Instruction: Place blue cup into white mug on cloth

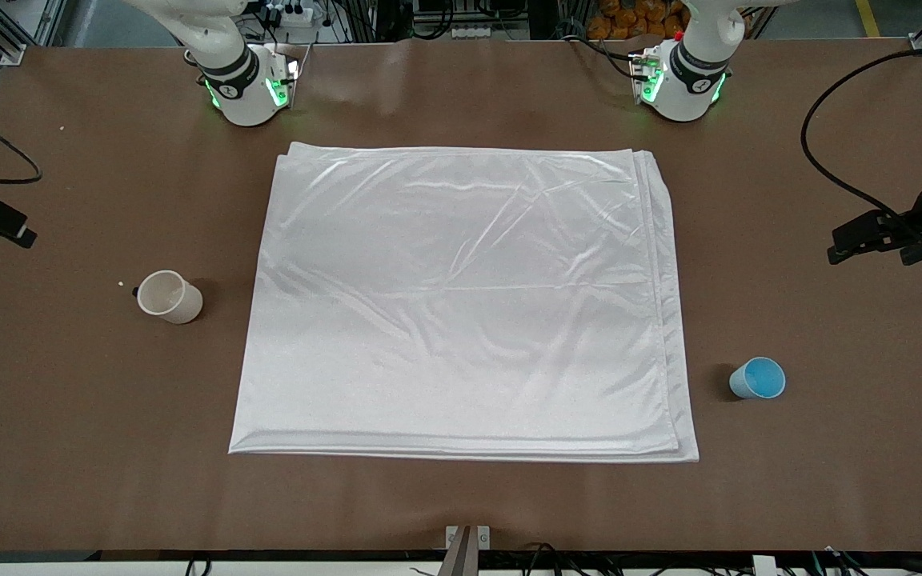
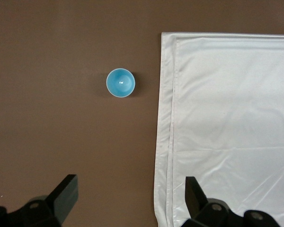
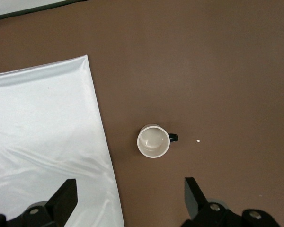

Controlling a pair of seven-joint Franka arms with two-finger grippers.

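In the front view, going from the left of the frame to the right, the brown surface [image 1: 461,504] carried three task things: one white mug [image 1: 170,297], one cloth [image 1: 465,304] and one blue cup [image 1: 757,378].

The white mug stood upright at mid-left of the frame, on the bare surface near the cloth's edge, toward the right arm's end. Its mouth faced up and nothing lay inside it. Its small dark handle pointed away from the cloth. One tiny pale crumb [image 1: 121,284] lay just beside the handle.

The cloth filled the centre of the frame, lying flat in folded layers, lightly wrinkled, with nothing on it.

The blue cup stood upright at lower right of the frame, on the bare surface near the cloth's edge toward the left arm's end, nearer to the front camera than the mug. It was empty, its brighter blue inside showing, its long axis vertical.

The right gripper [image 3: 128,198] hung over the mug and the cloth's edge, jaws spread wide and holding nothing. The left gripper [image 2: 130,196] hung over the cloth's edge near the cup, likewise released.
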